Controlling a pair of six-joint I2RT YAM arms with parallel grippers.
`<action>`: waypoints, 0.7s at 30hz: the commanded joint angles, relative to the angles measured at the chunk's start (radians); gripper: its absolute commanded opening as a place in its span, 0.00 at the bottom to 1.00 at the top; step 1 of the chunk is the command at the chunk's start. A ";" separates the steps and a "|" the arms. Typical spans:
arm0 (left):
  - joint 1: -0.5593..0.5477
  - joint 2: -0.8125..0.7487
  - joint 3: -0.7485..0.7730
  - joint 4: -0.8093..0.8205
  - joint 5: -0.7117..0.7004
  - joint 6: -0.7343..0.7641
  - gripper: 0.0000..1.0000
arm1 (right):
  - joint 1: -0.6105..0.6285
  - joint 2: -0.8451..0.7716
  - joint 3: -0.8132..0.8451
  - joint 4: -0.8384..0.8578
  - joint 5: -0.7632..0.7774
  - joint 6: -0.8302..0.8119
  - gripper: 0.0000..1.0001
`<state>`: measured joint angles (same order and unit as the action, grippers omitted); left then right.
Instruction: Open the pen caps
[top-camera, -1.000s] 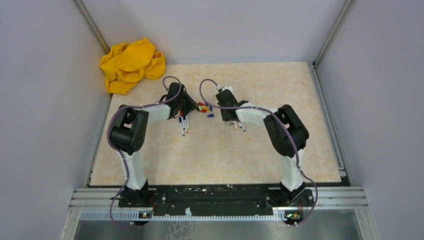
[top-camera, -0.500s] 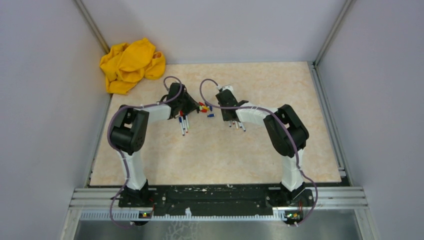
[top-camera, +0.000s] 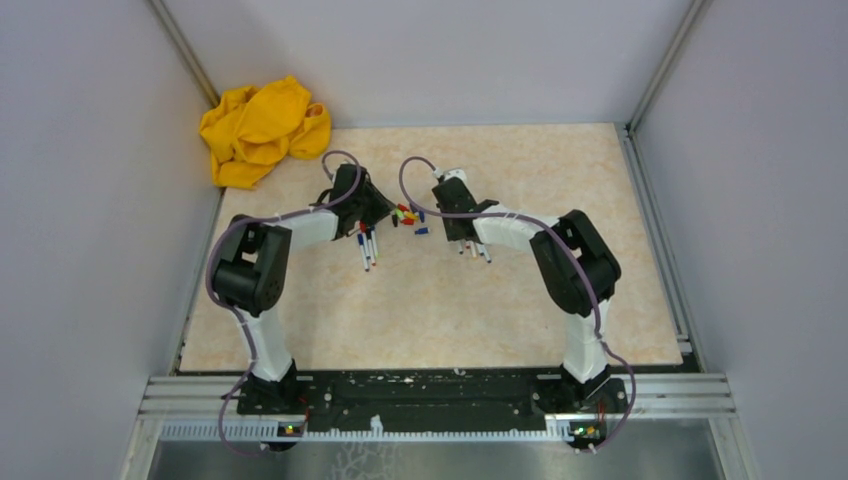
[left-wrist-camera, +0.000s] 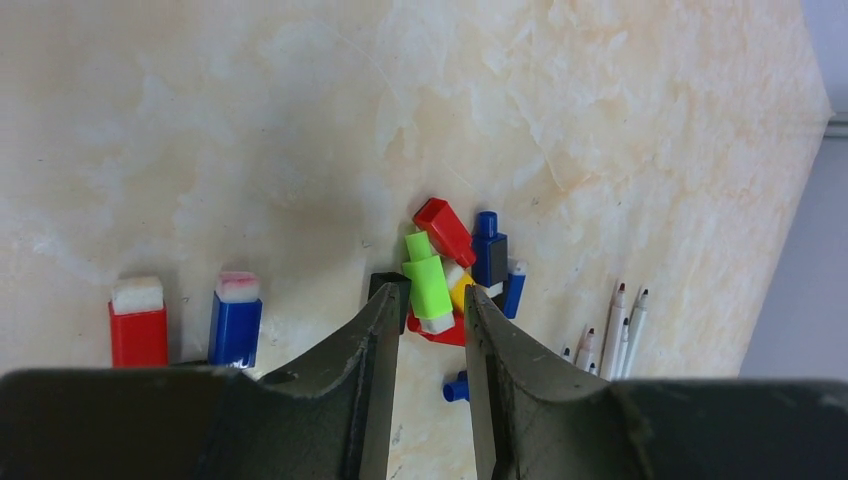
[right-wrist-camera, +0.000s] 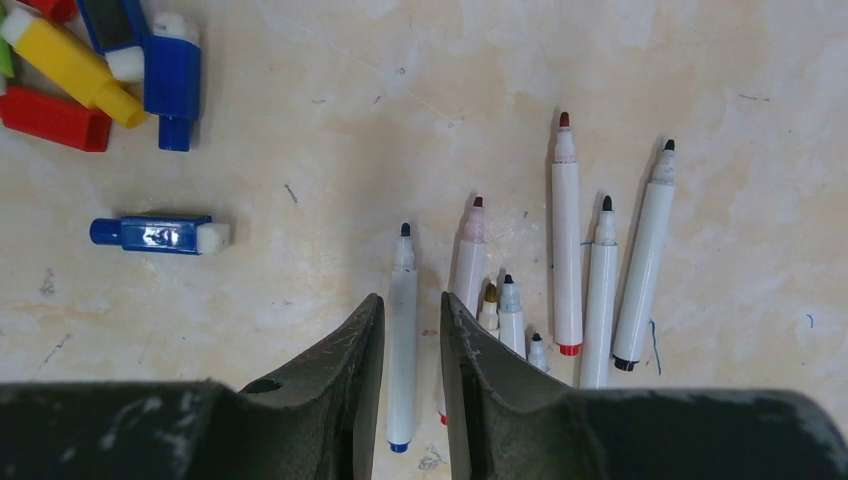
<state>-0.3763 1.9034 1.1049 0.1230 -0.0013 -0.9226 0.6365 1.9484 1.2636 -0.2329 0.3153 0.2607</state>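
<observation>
On the marbled beige table (top-camera: 450, 300), the left gripper (left-wrist-camera: 433, 298) is hovering over the heaped pen caps (left-wrist-camera: 444, 230) and the right gripper (right-wrist-camera: 411, 300) over the uncapped pens (right-wrist-camera: 566, 230), both with jaws narrowly parted and gripping nothing, suggesting uncapping is only partly done and the next move is calling for locating any capped pen.

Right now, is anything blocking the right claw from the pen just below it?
Nothing visible does. The right gripper hangs open right over the black-tipped pen; a red-tipped pen lies close beside it.
</observation>
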 joint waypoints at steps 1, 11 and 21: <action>-0.008 -0.046 -0.012 0.000 -0.029 0.005 0.36 | -0.001 -0.092 0.007 0.012 0.002 -0.023 0.27; -0.009 -0.211 -0.101 -0.006 -0.135 -0.004 0.37 | 0.057 -0.113 0.084 -0.025 -0.042 -0.046 0.31; -0.008 -0.689 -0.354 0.003 -0.397 -0.023 0.56 | 0.153 0.032 0.267 -0.085 -0.128 0.004 0.36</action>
<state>-0.3801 1.3495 0.7979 0.1280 -0.2630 -0.9432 0.7582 1.9152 1.4433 -0.2993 0.2371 0.2363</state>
